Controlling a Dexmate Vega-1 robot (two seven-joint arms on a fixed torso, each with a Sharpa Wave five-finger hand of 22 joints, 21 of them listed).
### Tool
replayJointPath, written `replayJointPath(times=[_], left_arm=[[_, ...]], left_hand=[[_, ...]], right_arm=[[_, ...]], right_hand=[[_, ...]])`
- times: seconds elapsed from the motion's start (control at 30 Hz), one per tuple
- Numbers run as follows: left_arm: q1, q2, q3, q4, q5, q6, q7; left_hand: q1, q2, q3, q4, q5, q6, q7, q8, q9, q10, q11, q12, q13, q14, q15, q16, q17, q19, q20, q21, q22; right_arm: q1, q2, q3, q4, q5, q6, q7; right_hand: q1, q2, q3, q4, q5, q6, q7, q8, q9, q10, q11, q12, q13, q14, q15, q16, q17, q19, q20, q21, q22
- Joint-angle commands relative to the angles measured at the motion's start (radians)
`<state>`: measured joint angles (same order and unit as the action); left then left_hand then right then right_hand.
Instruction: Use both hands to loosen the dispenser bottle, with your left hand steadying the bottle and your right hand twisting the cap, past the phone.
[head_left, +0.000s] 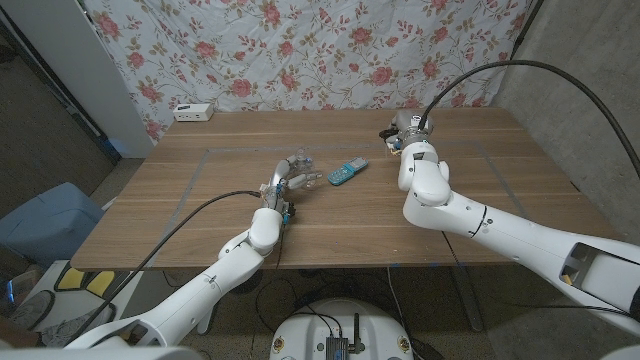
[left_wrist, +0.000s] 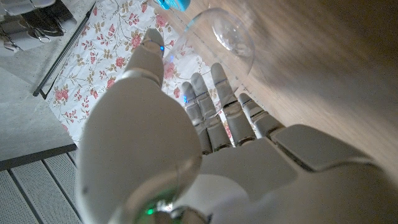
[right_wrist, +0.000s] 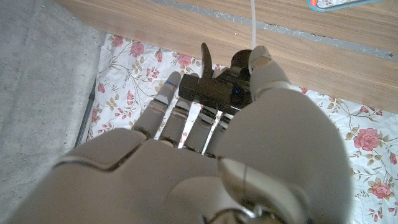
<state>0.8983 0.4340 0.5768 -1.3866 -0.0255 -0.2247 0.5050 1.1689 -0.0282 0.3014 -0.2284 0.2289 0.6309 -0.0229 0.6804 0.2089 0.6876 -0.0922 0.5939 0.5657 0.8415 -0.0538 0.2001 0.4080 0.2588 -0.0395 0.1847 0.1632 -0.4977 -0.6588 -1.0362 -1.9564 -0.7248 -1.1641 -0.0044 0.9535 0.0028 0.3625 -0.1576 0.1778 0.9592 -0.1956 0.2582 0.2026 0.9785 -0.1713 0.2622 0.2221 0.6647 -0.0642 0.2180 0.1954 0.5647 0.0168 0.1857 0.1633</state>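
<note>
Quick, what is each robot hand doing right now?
Left hand: holds the clear plastic dispenser bottle.
Right hand: grips the black pump cap.

Makeshift robot test/lab setup, indoors. Evidence: floral sheet (head_left: 300, 50) hung as backdrop behind wooden table (head_left: 340, 225), bare concrete wall (head_left: 590, 70) at side, tape outline on tabletop, cabling to arms.

Bare wooden table (head_left: 200, 215) lay open along the near edge and on the left side. A light blue phone (head_left: 346, 173) sat mid-table, just beside the left hand (head_left: 290, 178). A white power strip (head_left: 193, 112) occupied the far left edge.
</note>
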Motion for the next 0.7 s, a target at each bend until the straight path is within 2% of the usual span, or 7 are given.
replayJointPath(times=[0.03, 0.2, 0.4, 0.7], left_arm=[[-0.003, 0.0, -0.002, 0.012, -0.01, -0.008, -0.009], [-0.004, 0.002, -0.003, 0.018, -0.021, -0.01, -0.022], [0.0, 0.007, -0.006, 0.013, -0.031, -0.007, -0.032], [0.002, 0.012, -0.008, 0.004, -0.042, 0.003, -0.043]], left_hand=[[-0.062, 0.124, 0.077, 0.08, -0.003, 0.055, -0.02, -0.002, 0.003, 0.036, -0.047, -0.007, -0.003, 0.041, -0.114, 0.001, 0.0, -0.001, -0.028, -0.003, 0.002], [-0.074, 0.117, 0.074, 0.083, -0.006, 0.032, -0.024, -0.016, -0.001, 0.023, -0.045, -0.019, -0.014, 0.039, -0.113, 0.001, -0.005, 0.0, -0.028, -0.002, 0.002], [-0.092, 0.11, 0.072, 0.087, -0.01, -0.031, -0.018, -0.057, -0.01, -0.007, -0.038, -0.042, -0.032, 0.002, -0.114, -0.008, -0.011, -0.006, -0.017, -0.003, 0.002], [-0.11, 0.101, 0.076, 0.088, -0.012, -0.043, -0.022, -0.081, -0.017, -0.035, -0.036, -0.066, -0.05, -0.041, -0.1, -0.021, -0.034, -0.016, -0.005, -0.004, 0.003]], right_arm=[[-0.013, 0.028, -0.017, 0.07, -0.001, 0.013, -0.073], [-0.015, 0.039, -0.022, 0.091, 0.001, 0.013, -0.085], [-0.015, 0.045, -0.03, 0.118, 0.007, 0.026, -0.094], [-0.009, 0.062, -0.048, 0.157, 0.004, 0.006, -0.104]], right_hand=[[0.001, 0.0, 0.0, 0.002, 0.006, 0.0, -0.004, 0.0, 0.003, -0.006, 0.0, -0.002, 0.005, 0.007, -0.155, -0.002, 0.002, 0.001, -0.005, -0.002, 0.0], [-0.002, -0.003, 0.001, 0.002, 0.007, -0.013, -0.005, -0.007, 0.002, -0.014, -0.004, -0.004, 0.008, 0.009, -0.155, -0.005, 0.0, 0.001, -0.005, -0.002, 0.0], [-0.007, -0.011, 0.004, 0.003, 0.009, -0.043, -0.006, -0.023, 0.0, -0.058, 0.001, -0.021, 0.013, 0.008, -0.155, -0.012, -0.001, 0.001, -0.005, -0.003, 0.0], [-0.016, -0.018, 0.003, 0.005, 0.009, -0.049, -0.008, -0.027, 0.0, -0.071, -0.002, -0.026, 0.016, 0.002, -0.152, -0.018, -0.002, -0.005, -0.003, -0.005, 0.001]])
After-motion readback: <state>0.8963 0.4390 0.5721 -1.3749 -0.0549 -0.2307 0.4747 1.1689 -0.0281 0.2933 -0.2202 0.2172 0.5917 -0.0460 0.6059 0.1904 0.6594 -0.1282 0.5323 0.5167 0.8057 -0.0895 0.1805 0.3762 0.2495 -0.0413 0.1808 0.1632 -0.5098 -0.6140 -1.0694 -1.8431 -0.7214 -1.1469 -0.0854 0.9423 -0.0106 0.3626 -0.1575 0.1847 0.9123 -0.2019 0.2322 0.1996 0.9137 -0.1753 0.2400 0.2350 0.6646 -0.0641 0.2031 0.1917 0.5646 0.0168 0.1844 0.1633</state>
